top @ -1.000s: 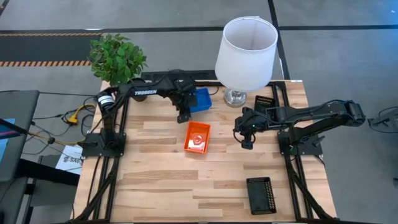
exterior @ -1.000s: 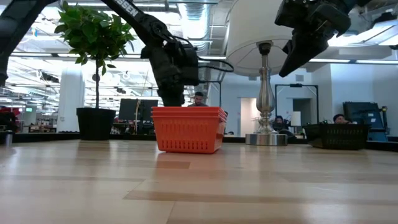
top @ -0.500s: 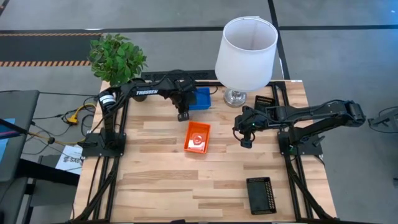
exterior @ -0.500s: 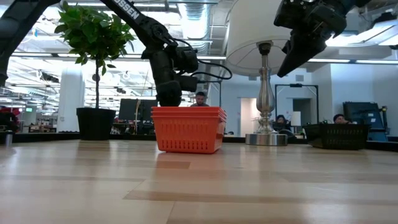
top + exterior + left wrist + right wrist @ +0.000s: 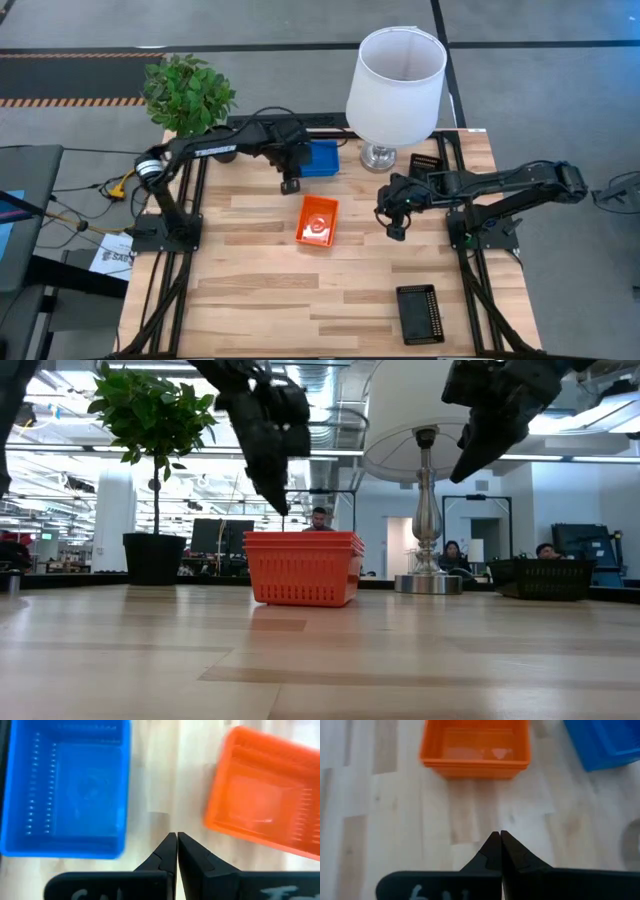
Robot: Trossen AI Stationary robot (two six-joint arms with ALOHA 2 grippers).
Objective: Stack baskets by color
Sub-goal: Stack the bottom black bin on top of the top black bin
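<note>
The left pincer (image 5: pixel 291 186) is held closed and empty beside the blue basket stack (image 5: pixel 322 159). The right pincer (image 5: pixel 396 233) is likewise closed and empty, near the red-orange basket stack (image 5: pixel 318 220) mid-tabletop (image 5: pixel 240 290). Black baskets (image 5: pixel 420 314) are set apart.

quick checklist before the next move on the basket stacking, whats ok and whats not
1. Left hand empty and shut, above the table between blue stack and orange stack: ok.
2. Right hand empty and shut, right of the orange stack: ok.
3. Blue stack by the lamp base, count of baskets: cannot tell.
4. Orange stack mid-table, nested evenly: ok.
5. Black baskets together: not ok, one sits at the near edge, another behind the right arm.
</note>
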